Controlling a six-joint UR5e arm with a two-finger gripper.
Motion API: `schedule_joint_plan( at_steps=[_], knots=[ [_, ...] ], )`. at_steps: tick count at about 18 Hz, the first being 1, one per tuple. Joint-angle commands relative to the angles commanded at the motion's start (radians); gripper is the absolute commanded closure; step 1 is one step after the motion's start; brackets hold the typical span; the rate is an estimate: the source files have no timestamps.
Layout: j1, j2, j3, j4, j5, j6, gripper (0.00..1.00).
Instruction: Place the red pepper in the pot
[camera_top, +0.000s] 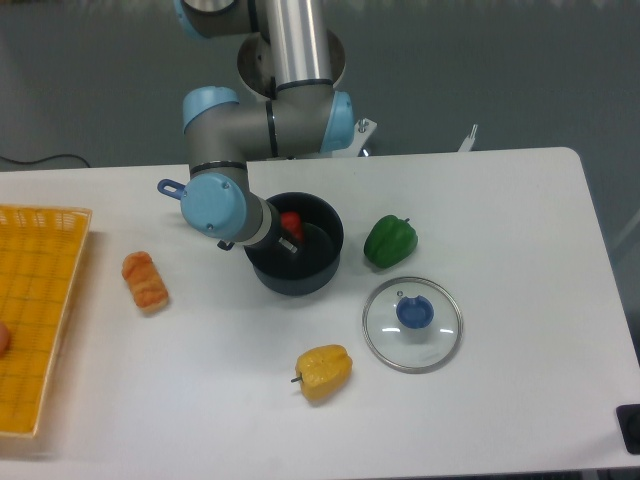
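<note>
Red pepper (291, 221): you are seeing it sitting inside the pot (322, 265), near the back wall.
Gripper (288, 240): it is reaching into the pot beside the pepper; you cannot tell whether the fingers are spread or pinching.
Risk: if the fingers are gripping, lifting may drag the pepper out; a sideways exit may nudge the pot.

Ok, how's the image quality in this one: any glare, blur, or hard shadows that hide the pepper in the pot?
Fixed camera: even, soft lighting, faint shadows only. Mild glare on the glass lid. Focus is slightly soft overall. The pot interior is dark, so the red pepper shows only as a small red patch, and the claw is hard to read against it.
</note>
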Motion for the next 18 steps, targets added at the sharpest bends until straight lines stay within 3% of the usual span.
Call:
schedule_joint_plan(
  at_steps=[1, 3, 15, 18],
  knots=[
    [0.0, 0.0, 0.005, -0.002, 0.0, 0.002, 0.18],
    [0.002, 0.0, 0.018, -0.002, -0.006, 0.0, 0.02],
    [0.038, 0.009, 0.149, 0.008, -0.087, -0.034, 0.0],
    [0.046, 0.021, 0.147, 0.063, -0.107, -0.035, 0.0]
  ],
)
